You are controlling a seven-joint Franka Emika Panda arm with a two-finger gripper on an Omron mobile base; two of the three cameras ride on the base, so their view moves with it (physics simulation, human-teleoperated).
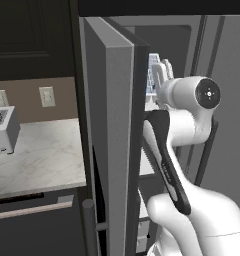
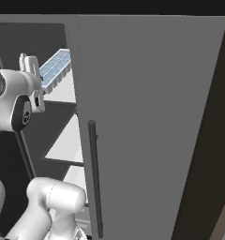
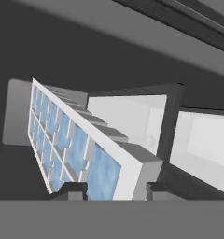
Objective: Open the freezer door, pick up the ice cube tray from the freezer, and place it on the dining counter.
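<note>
1. Freezer door (image 1: pixel 109 145) stands swung open, edge-on in the left base view; its dark bar handle (image 1: pixel 89 227) shows low at the door's edge.
2. Arm reaches into the freezer (image 2: pixel 63 136) between the open door and the plain grey door (image 2: pixel 147 126), which has a dark vertical handle (image 2: pixel 95 178).
3. Ice cube tray (image 2: pixel 56 68) is up high in the freezer, tilted, one end raised, above a white shelf (image 2: pixel 65 143).
4. Claw (image 3: pixel 115 189) has a dark tip on each side of the tray's near end; the tray (image 3: pixel 76 144) sits between them, blue cells facing the camera.
5. Fingertips (image 3: pixel 72 190) look tight against the tray's white rim, so the claw reads as clamped on the tray.
6. In the left base view the tray (image 1: pixel 153 75) pokes up just behind the white wrist, partly hidden.
7. Left of the fridge: marble surface (image 1: pixel 42 160) with a toaster (image 1: pixel 3 129) on it, wall outlet (image 1: pixel 47 96) behind.
</note>
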